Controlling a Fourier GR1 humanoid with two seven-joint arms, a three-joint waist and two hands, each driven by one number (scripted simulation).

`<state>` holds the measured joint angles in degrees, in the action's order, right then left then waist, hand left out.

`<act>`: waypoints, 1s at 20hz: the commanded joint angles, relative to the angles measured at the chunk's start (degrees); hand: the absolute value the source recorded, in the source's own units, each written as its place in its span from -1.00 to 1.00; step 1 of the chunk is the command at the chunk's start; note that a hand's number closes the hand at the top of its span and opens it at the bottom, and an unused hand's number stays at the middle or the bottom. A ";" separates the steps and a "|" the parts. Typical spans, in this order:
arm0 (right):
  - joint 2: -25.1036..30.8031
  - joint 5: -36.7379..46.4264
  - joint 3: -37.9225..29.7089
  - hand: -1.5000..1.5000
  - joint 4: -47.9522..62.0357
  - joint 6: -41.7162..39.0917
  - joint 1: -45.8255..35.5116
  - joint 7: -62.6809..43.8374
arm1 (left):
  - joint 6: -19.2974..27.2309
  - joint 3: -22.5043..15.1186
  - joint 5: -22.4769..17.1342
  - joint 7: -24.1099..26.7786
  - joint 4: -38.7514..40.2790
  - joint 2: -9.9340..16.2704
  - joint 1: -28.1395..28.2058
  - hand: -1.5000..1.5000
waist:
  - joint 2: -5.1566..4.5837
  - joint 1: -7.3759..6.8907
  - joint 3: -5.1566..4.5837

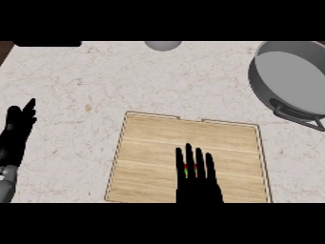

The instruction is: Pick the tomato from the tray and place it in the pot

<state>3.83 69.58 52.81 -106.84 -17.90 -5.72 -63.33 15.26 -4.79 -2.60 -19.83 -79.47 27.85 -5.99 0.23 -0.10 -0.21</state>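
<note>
Mostly hidden, the tomato [191, 169] is lying on the tray [151, 143] under the right hand [197, 183] — fingers straight, covering it. Probably light, smooth, bruisable — cup its sides. Pot [295, 81] is sitting beyond, rightward.

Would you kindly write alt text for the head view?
The right hand lies over a tomato on a wooden tray, only red and green slivers showing between its fingers. A grey pot stands at upper right; the left hand rests at left.
</note>
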 commanded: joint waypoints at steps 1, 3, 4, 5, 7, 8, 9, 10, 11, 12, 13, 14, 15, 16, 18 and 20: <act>-3.64 -2.94 2.93 -1.00 -1.27 -8.93 -0.84 -16.46 | -1.05 0.60 -0.26 0.36 -1.64 1.05 0.97 0.00 | -0.01 -0.84 0.05; -3.64 -3.09 1.22 -1.00 -1.42 -9.15 -0.75 -16.90 | -0.58 -0.01 0.23 -1.11 -1.15 0.06 0.35 0.00 | -0.12 -0.17 0.09; -3.64 -3.44 1.52 -1.00 -0.16 -7.60 -0.66 -17.54 | -2.42 1.82 -1.38 -2.57 -3.03 2.59 0.35 0.00 | -0.04 -0.70 0.13; -3.64 -4.66 0.36 -1.00 -0.91 -8.34 -3.06 -17.90 | 0.10 -0.23 0.78 -3.46 -1.77 -0.15 -0.98 0.00 | -0.21 -0.27 0.11; -3.65 -4.21 2.24 -1.00 2.31 -4.72 -1.72 -18.03 | -0.02 -0.02 1.16 -0.37 -0.01 -0.96 -0.55 0.00 | -0.29 -0.13 0.11; -3.65 -6.26 0.02 -1.00 1.07 -5.98 -2.89 -18.12 | -1.12 1.19 0.05 -0.78 0.32 -0.06 -1.23 0.00 | -0.31 -0.20 0.11; -3.67 -5.21 -1.22 -1.00 1.09 -7.71 -1.63 -16.92 | -2.95 1.63 -1.01 -0.01 -1.72 1.19 2.01 0.00 | -0.14 -0.50 0.13; -3.69 -5.53 1.81 -1.00 2.29 -4.43 -0.91 -18.73 | -2.01 0.90 -0.36 -1.16 -3.23 0.45 2.15 0.00 | -0.10 -0.67 0.16; -3.70 -4.88 -0.23 -1.00 3.12 -5.77 -1.49 -17.42 | -0.84 0.35 1.07 -0.58 -3.56 0.05 2.57 0.00 | -0.12 -0.53 0.16; -3.71 -5.55 -0.62 -1.00 4.12 -5.78 -1.52 -16.78 | -0.15 0.43 1.16 -3.51 -3.19 -0.46 -0.57 0.00 | -0.21 -0.14 0.18; -3.72 -6.29 -2.71 -1.00 2.56 -8.30 -3.59 -16.95 | -0.94 0.23 1.21 -3.04 -3.53 -0.15 0.59 0.00 | -0.19 -0.30 0.16; -3.73 -6.88 -2.54 -1.00 2.88 -7.63 -3.41 -17.56 | -1.10 1.11 0.66 -0.21 -2.08 -0.70 0.67 0.00 | -0.24 -0.26 0.12; -3.73 -5.09 -1.59 -1.00 6.30 -4.39 -1.83 -15.61 | -0.69 0.63 1.50 -1.90 -4.11 -0.30 1.75 0.00 | -0.17 -0.40 0.18; -3.74 -5.73 -4.62 -1.00 7.51 -3.53 -3.46 -14.50 | 0.70 -0.62 2.67 -3.96 -4.87 -1.44 1.51 0.00 | -0.23 -0.43 0.21; -3.75 -8.48 -2.34 -1.00 4.73 -6.66 -5.49 -17.39 | -3.07 2.62 0.12 0.47 0.56 0.05 -0.08 0.00 | -0.31 -0.19 0.13; -3.76 -5.93 -2.56 -1.00 10.71 -0.11 -5.01 -14.08 | -2.92 1.76 0.58 0.09 -1.89 -0.83 1.66 0.00 | -0.25 -0.41 0.18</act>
<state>1.37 63.49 48.94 -100.50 -20.51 -9.24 -66.79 13.42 -3.51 -1.72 -20.61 -81.42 27.31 -4.83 0.00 -0.43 -0.05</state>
